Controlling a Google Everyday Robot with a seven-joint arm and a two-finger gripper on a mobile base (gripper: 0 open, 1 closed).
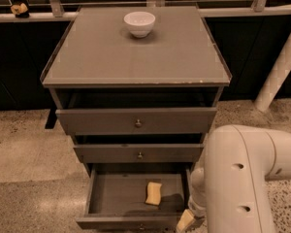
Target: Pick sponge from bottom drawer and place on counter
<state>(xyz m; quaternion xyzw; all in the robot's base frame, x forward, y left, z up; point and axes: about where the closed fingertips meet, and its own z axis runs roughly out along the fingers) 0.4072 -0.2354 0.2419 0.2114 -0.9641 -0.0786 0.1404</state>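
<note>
- Now low at the frame's bottom edge, the end effector (186, 221) hangs by the front right corner of the open bottom drawer (104, 200), under the pale arm (237, 178); whether it is wide or narrow cannot be told.
- From it, the sponge (153, 193) lies near, at about ten o'clock, on the drawer floor right of centre, its long axis roughly twelve to six.
- Farther up at twelve o'clock, the desk (136, 57) carries a white bowl (139, 23).

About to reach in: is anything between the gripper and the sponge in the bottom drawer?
Nothing visible. The gripper hangs at the front right corner of the open bottom drawer; the sponge lies alone on the drawer floor, left of it and further back.
</note>
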